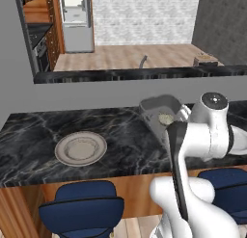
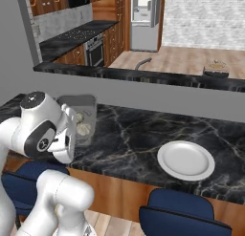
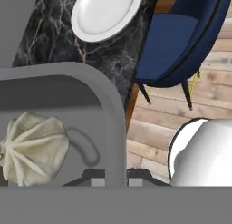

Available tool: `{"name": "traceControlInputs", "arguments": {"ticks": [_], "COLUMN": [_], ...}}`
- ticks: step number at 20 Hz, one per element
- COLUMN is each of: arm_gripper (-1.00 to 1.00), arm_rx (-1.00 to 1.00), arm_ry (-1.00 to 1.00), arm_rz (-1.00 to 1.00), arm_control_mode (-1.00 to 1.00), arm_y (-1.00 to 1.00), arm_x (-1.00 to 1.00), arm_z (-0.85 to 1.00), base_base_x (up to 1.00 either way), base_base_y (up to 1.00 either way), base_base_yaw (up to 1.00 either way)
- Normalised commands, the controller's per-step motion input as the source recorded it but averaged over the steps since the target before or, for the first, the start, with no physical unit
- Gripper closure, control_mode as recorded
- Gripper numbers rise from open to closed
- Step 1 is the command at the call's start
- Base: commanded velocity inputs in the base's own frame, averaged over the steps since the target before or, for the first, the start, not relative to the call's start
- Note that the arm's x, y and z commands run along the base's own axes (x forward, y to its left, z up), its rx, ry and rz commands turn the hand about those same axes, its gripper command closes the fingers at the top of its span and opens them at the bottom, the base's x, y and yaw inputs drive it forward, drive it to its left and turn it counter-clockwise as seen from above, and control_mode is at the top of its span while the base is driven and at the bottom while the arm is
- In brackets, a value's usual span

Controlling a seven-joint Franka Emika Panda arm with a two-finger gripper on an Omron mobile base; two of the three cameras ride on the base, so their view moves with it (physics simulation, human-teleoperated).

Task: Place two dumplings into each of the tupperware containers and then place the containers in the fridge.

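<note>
Nearby, plate on counter, blue stools below

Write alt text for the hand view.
The shut claw pinches the rim of a grey tupperware container holding a pleated pale dumpling. Beyond lie a black marble counter, an empty round plate and a blue chair on wood flooring.

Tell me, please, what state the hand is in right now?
Hand: closed on the near wall of the grey tupperware container, which holds a dumpling.
</note>
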Motion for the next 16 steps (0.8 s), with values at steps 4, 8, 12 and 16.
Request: {"name": "traceControlInputs", "arguments": {"ticks": [4, 8, 12, 16], "arm_gripper": [1.0, 1.0, 1.0, 1.0], "arm_rx": [0.17, 0.1, 0.0, 0.03], "arm_ry": [-0.23, -0.01, 0.1, 0.01], "arm_rz": [-0.4, -0.24, -0.08, -0.03], "arm_control_mode": [-1.0, -1.0, -1.0, -1.0], "arm_y": [0.22, 0.15, 0.33, -0.21], "arm_x": [-0.69, -0.6, -0.01, -0.28], "arm_z": [0.59, 0.34, -0.15, -0.2], "base_base_x": [0.0, 0.0, 0.0, 0.0], "base_base_y": [0.0, 0.0, 0.0, 0.0], "base_base_yaw": [0.0, 0.0, 0.0, 0.0]}}
